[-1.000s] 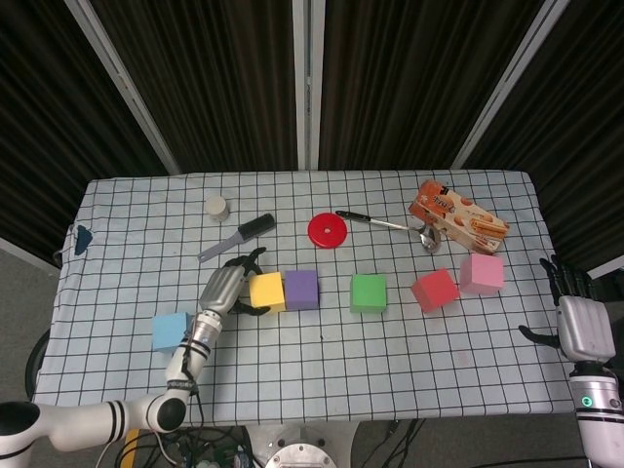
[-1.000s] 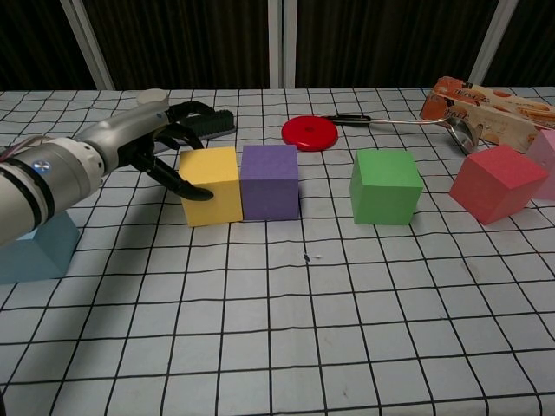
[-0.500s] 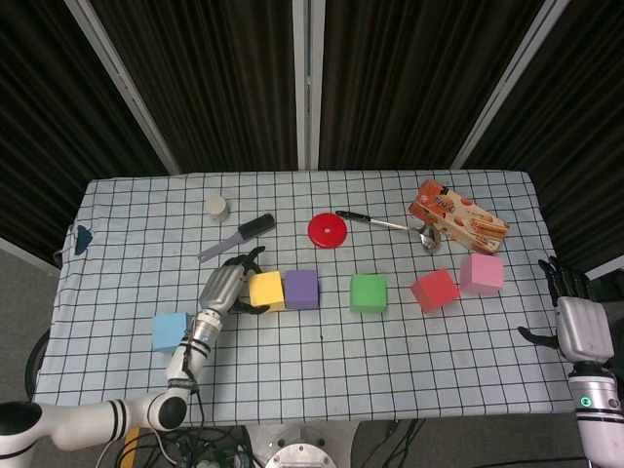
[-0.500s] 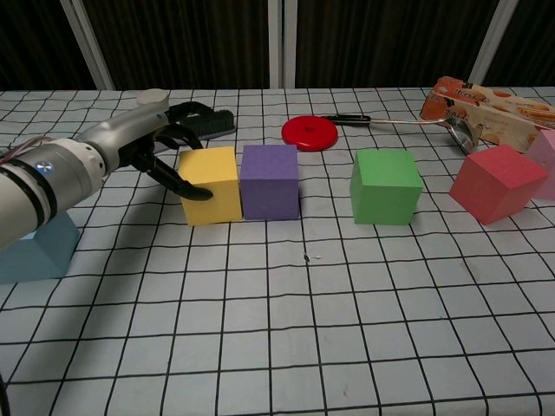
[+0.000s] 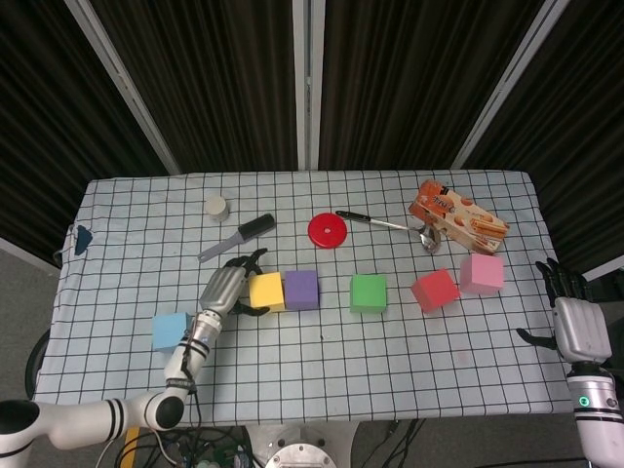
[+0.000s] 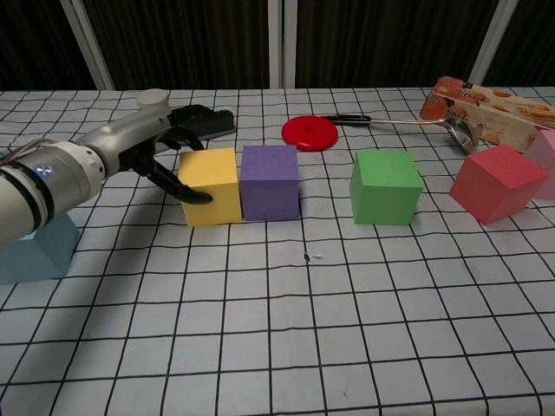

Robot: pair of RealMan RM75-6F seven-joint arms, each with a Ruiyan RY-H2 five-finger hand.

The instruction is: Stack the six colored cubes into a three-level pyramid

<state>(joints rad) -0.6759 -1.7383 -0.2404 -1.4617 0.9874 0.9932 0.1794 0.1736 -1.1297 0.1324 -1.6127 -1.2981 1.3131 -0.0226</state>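
My left hand (image 6: 152,147), metal-backed with dark curled fingers, lies at the left face of the yellow cube (image 6: 210,185), the thumb tip at its front face; whether the cube is truly gripped I cannot tell. The yellow cube stands flush against the purple cube (image 6: 270,180) near the middle of the table (image 5: 322,380), which wears a white cloth ruled in black squares. All the cubes look matte, like foam, with soft edges. The blue cube (image 5: 170,331) sits alone toward the table's left front corner. The green cube (image 5: 368,292) stands apart to the right of the purple one, then the red cube (image 5: 434,289), turned at an angle, and the pink cube (image 5: 481,272) just beside it. My right hand (image 5: 571,318) hangs off the right edge, fingers spread, holding nothing. Toward the far edge lie a flat red disc (image 5: 328,230), a metal ladle (image 5: 395,226), a printed carton (image 5: 457,218), a black-headed brush (image 5: 237,237) and a small pale cylinder (image 5: 215,206)
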